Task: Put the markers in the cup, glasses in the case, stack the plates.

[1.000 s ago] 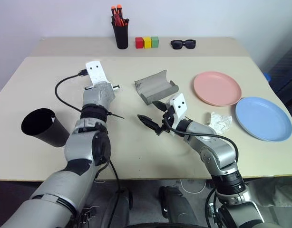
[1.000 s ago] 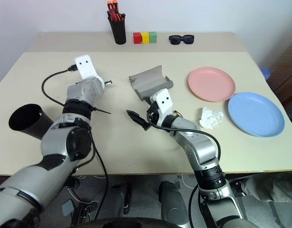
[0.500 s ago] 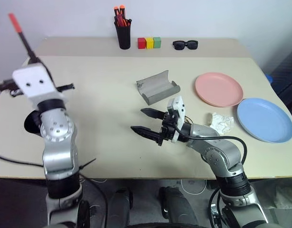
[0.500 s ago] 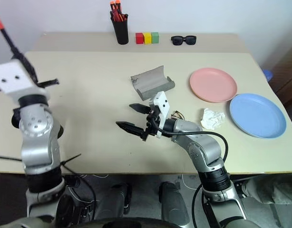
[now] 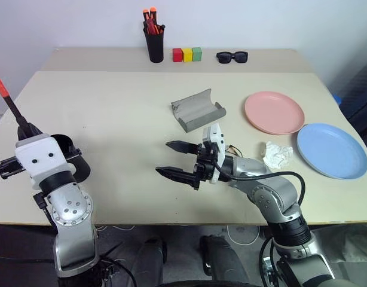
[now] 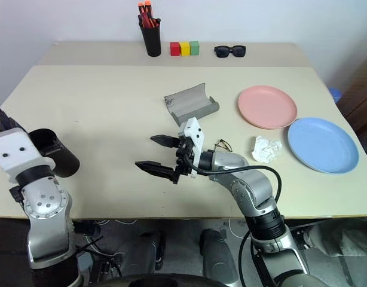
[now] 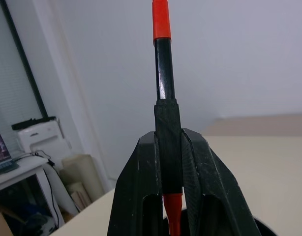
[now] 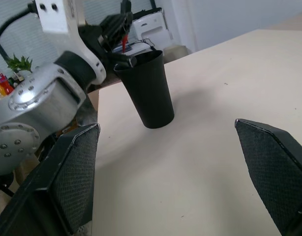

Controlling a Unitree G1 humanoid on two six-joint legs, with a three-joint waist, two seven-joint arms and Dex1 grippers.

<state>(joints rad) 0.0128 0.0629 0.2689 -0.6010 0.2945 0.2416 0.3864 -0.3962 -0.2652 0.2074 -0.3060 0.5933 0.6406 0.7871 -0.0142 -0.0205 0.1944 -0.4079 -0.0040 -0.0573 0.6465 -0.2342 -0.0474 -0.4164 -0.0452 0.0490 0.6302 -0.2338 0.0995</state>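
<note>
The left gripper (image 7: 170, 162) has swung back from the middle of the desk (image 5: 124, 113) to the black cup (image 5: 73, 164) at the desk's left edge, and its jaws are clamped on 1 marker (image 7: 162, 73), red with a black section. The marker stands nearly upright, its lower red end poking down just over the cup's mouth, as the right wrist view also shows. I judge the drop is the next step: the marker seems lined up, so easing the jaws apart should let it fall in.

The right gripper (image 5: 177, 160) has turned to point across the desk toward the cup, well apart from it, with its jaws spread wide and holding nothing.

The cup is tall, tapered and plain black, standing upright on the desk. The grey case (image 5: 197, 109) lies open well to the right of the cup, past the right gripper. The wire-frame glasses (image 5: 232, 149) peek out just behind the right arm. Farther from the cup sit the 2 plates, pink (image 5: 274, 112) and blue (image 5: 331, 149), side by side and not yet stacked, with a crumpled white wad (image 5: 277, 155) near them.
</note>
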